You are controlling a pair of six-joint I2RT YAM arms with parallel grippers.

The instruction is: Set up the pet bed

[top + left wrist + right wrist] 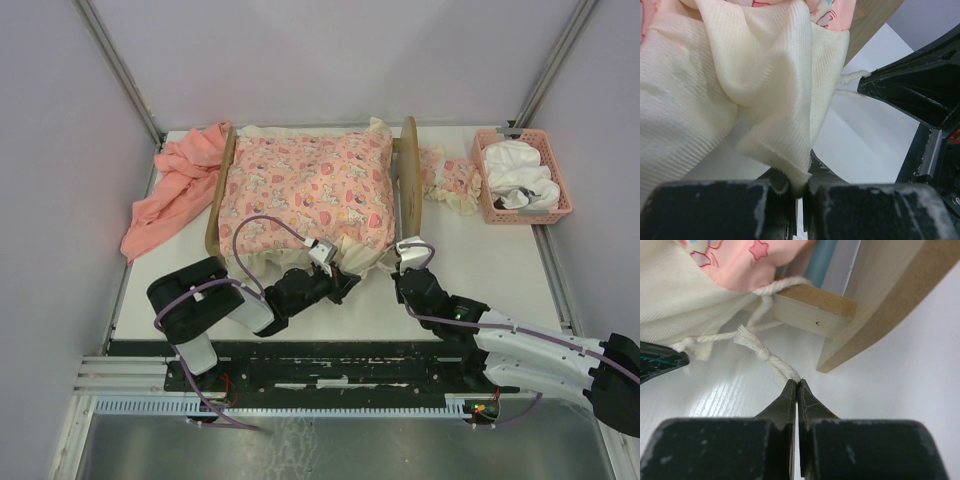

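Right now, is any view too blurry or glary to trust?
None unusable. Top external: even light, bed sharp. Left wrist: cream cloth crisp, left claw blurred up close. Right wrist: cord crisp, right claw soft, mild sheen on table.

**Bed at mid-table, cloth to its left, basket at far right**

The pet bed [408, 170] stands toward the back of the table [480, 285], with a cushion [310, 190] lying on it. A cloth [175, 190] lies against its left side. A small pillow [450, 180] lies between the bed and a basket [525, 217], which holds bundled fabric [520, 178]. At the bed's near edge, the left gripper [342, 282] pinches the cushion's hem. The right gripper [408, 260] pinches a cord [767, 357] beside the near right corner.
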